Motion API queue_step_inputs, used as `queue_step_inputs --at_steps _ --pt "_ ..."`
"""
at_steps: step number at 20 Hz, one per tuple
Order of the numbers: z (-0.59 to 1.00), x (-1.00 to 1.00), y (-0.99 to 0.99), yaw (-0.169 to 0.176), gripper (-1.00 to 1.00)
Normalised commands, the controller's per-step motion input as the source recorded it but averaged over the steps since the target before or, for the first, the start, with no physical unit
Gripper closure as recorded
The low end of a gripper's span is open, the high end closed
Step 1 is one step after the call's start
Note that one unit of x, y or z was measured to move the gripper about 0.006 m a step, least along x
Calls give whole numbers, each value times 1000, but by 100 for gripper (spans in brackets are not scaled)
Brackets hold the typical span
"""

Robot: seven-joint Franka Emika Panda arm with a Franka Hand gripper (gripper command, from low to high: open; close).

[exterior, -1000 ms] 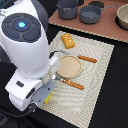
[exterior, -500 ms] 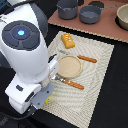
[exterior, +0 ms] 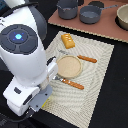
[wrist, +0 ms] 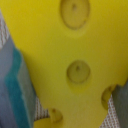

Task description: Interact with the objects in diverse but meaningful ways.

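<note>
A yellow cheese wedge (wrist: 70, 45) with round holes fills the wrist view. My gripper (wrist: 65, 102) has the wedge between its fingers: a grey-blue finger (wrist: 12, 90) is against one side and a grey finger (wrist: 120, 105) is against the other. In the exterior view the arm's white body (exterior: 25, 60) hides most of the cheese at the exterior view's lower left. A golden-brown bread loaf (exterior: 68, 40) lies on the striped placemat (exterior: 97, 87). The sausage and the banana do not show.
A round wooden plate (exterior: 68, 66) sits mid-mat between two orange-handled utensils (exterior: 87, 59) (exterior: 71, 83). Two dark pots (exterior: 67, 8) (exterior: 90, 13) and a bowl (exterior: 122, 17) stand on a brown board at the back.
The arm has shifted slightly. The items on the mat have not moved.
</note>
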Motion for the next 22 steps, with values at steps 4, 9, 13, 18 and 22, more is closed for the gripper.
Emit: queue_step_inputs --at_steps 4,9,13,18,22 --pt "1000 96 35 22 100" --pt "942 3 125 33 100" --pt "703 20 176 57 100" --pt "334 61 250 58 100" --pt "146 50 454 74 100"
